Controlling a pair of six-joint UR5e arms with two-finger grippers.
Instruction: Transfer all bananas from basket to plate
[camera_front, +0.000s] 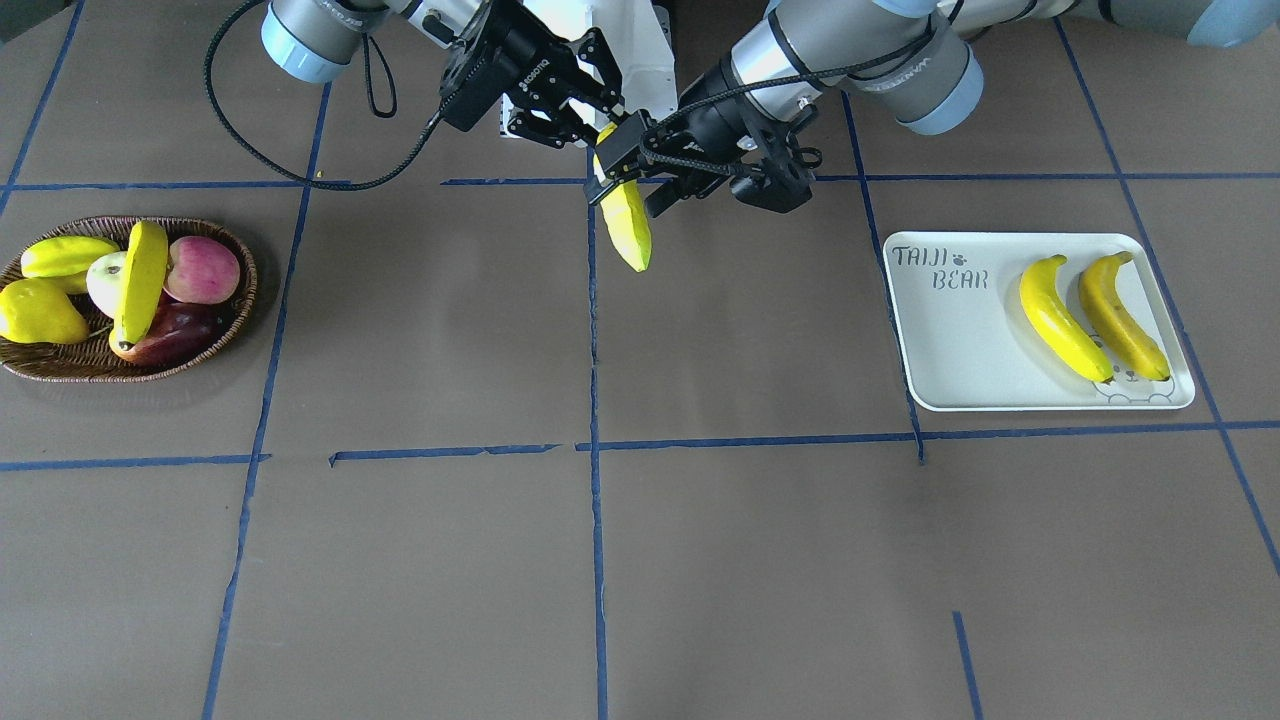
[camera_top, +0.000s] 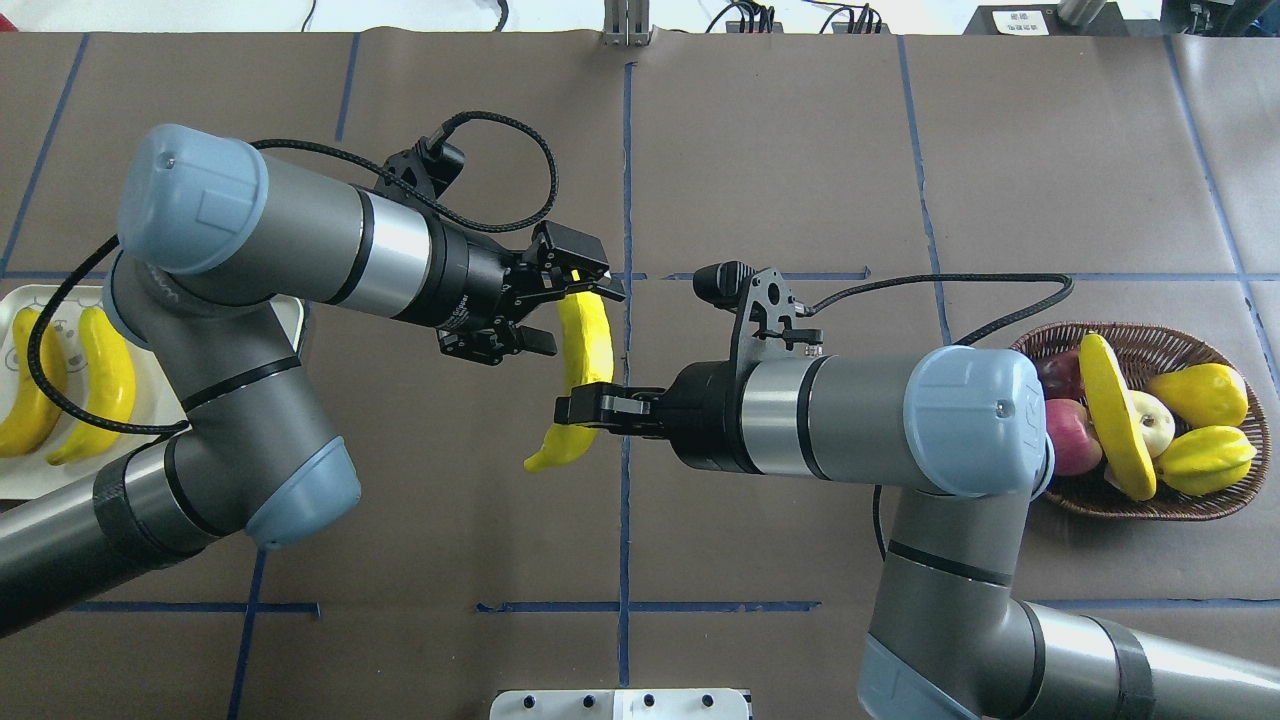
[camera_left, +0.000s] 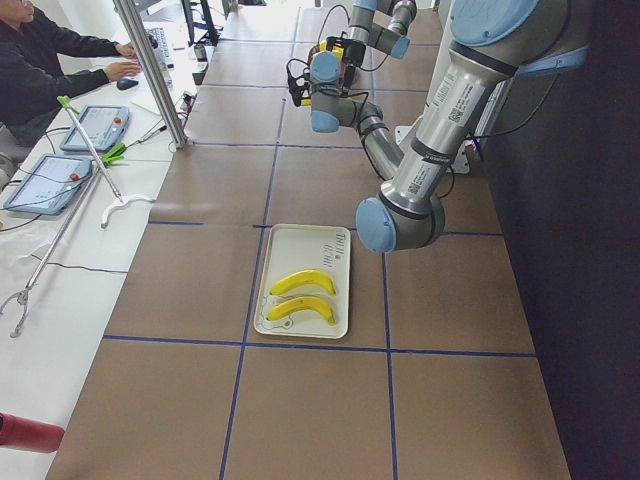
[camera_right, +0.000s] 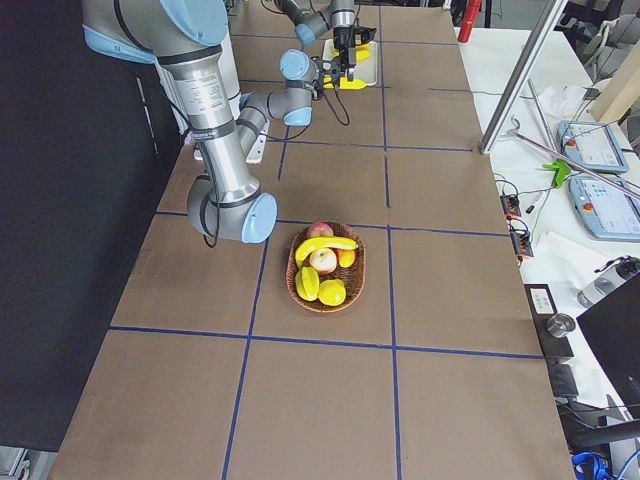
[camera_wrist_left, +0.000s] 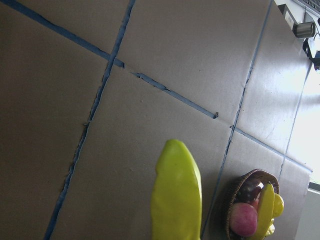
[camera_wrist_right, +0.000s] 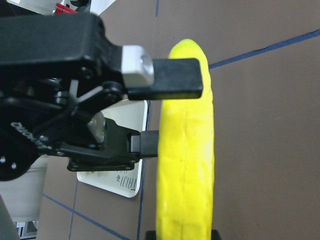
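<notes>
One banana (camera_front: 628, 230) hangs in the air over the table's middle, between both grippers; it also shows in the overhead view (camera_top: 585, 340). My right gripper (camera_top: 588, 405) is shut on its middle. My left gripper (camera_top: 572, 315) is closing around its upper end, with its fingers (camera_wrist_right: 175, 79) still wide open. Two bananas (camera_front: 1060, 320) (camera_front: 1120, 315) lie side by side on the plate (camera_front: 950, 340). One banana (camera_front: 140, 280) lies across the other fruit in the basket (camera_front: 60, 372), which also shows in the overhead view (camera_top: 1130, 335).
The basket also holds red-pink apples (camera_front: 203, 268), short plump yellow fruits (camera_front: 40, 312) and a dark purple fruit (camera_front: 175, 335). Blue tape lines cross the brown table. An operator (camera_left: 40, 60) sits at a side desk with tablets.
</notes>
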